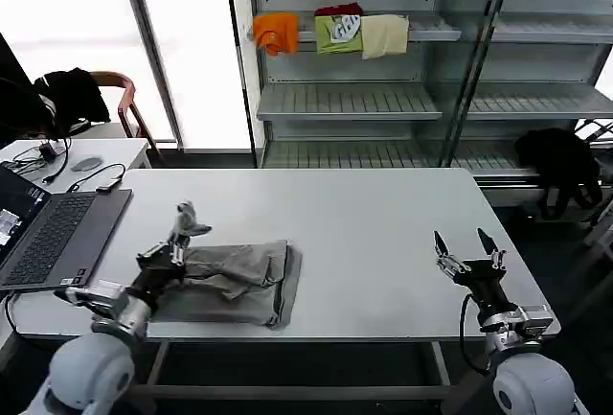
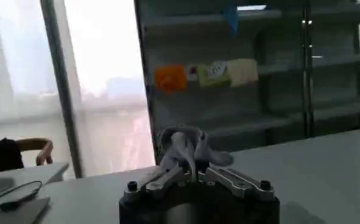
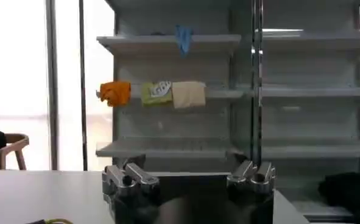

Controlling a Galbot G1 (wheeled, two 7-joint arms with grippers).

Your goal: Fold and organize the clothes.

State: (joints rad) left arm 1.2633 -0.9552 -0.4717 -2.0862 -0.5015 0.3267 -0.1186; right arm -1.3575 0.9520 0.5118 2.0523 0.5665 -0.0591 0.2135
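A light grey shirt [image 1: 239, 281] lies partly folded on the white table [image 1: 364, 233], left of centre. My left gripper [image 1: 182, 228] is shut on a bunched corner of the shirt [image 1: 189, 216] and holds it lifted above the rest of the cloth. In the left wrist view that pinched grey fabric [image 2: 189, 146] bulges out from between the closed fingers [image 2: 167, 178]. My right gripper [image 1: 464, 252] stands open near the table's front right edge, apart from the shirt, with nothing between its fingers [image 3: 128, 175].
An open laptop [image 1: 48, 233] and cables sit on the table's left end. Behind the table stand metal shelves [image 1: 350, 99] holding small orange, green and cream folded garments [image 1: 330, 32]. A chair with a black garment [image 1: 72, 94] is at the back left.
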